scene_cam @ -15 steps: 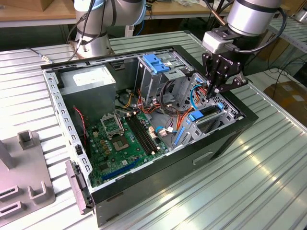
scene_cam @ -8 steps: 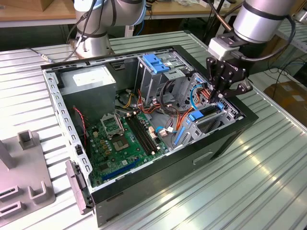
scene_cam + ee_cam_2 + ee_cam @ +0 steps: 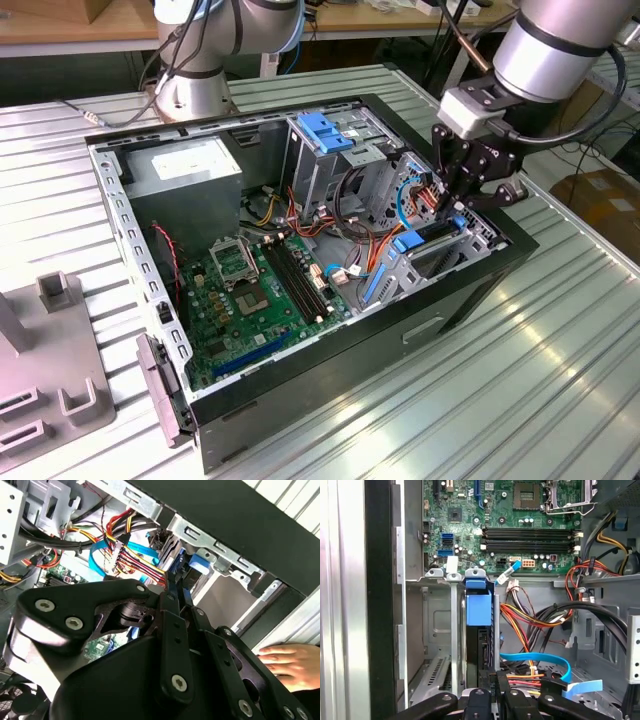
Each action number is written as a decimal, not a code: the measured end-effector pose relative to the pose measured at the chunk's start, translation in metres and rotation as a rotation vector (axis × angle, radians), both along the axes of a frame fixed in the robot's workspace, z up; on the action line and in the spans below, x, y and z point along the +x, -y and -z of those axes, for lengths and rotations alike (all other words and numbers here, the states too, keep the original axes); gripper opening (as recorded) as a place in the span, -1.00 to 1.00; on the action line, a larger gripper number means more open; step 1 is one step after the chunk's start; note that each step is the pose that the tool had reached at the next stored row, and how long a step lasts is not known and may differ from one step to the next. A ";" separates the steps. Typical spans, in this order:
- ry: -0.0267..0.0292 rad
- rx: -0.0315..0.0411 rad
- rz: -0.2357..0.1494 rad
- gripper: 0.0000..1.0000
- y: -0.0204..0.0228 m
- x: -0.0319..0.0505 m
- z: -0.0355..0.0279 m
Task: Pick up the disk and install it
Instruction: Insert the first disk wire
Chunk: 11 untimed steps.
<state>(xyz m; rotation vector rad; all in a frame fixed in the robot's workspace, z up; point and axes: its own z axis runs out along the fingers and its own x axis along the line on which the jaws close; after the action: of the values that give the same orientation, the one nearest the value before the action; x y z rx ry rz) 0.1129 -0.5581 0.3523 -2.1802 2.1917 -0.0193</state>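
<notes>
Two fingers (image 3: 502,685) stand close together, with barely a slit between them, and they pinch the thin upper edge of the disk (image 3: 479,607). You see this in both wrist views. The disk stands on edge straight ahead of the fingertips, with its blue side rail facing you and its dark body running down into a slot of the metal drive bay (image 3: 440,630). In the second wrist view the same fingers (image 3: 176,600) run to a point against the blue plastic of the disk (image 3: 197,565). The bay's grey sheet-metal wall is just beyond the fingers.

Just beside the fingers on one flank you have a bundle of red, orange and yellow cables (image 3: 520,617) and a flat blue ribbon cable (image 3: 535,657), both near the fingers. Farther ahead of the fingers lies the green motherboard (image 3: 520,510).

In the exterior view the fingers (image 3: 462,195) hang inside the open computer case (image 3: 400,350), at its end on the exterior view's right. Well away from them, across the case, sit the blue-handled drive cage (image 3: 325,135) and the grey power supply (image 3: 190,165). The case rests on a ribbed metal counter (image 3: 520,380). A person's hand (image 3: 292,665) lies on that counter outside the case wall, near the fingers.
</notes>
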 end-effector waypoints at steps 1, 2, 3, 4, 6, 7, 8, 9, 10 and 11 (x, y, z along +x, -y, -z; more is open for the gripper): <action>0.0000 -0.0001 -0.001 -0.66 0.0009 -0.0005 0.0000; 0.0000 -0.0002 -0.005 -0.66 0.0013 -0.0006 -0.0001; 0.0000 -0.0001 -0.009 -0.66 0.0013 -0.0006 0.0000; -0.0001 0.0000 -0.019 -0.66 0.0013 -0.0007 0.0001; 0.0000 -0.0001 -0.039 -0.66 0.0014 -0.0007 0.0003; 0.0000 0.0000 -0.039 -0.66 0.0015 -0.0007 0.0005; 0.0000 0.0001 -0.040 -0.66 0.0015 -0.0007 0.0011; 0.0000 0.0002 -0.040 -0.66 0.0015 -0.0007 0.0020; 0.0000 0.0001 -0.039 -0.66 0.0016 -0.0007 0.0025; 0.0000 -0.0001 -0.037 -0.66 0.0016 -0.0007 0.0030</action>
<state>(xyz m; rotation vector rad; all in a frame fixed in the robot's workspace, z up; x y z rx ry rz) 0.1122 -0.5597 0.3492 -2.2198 2.1514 -0.0179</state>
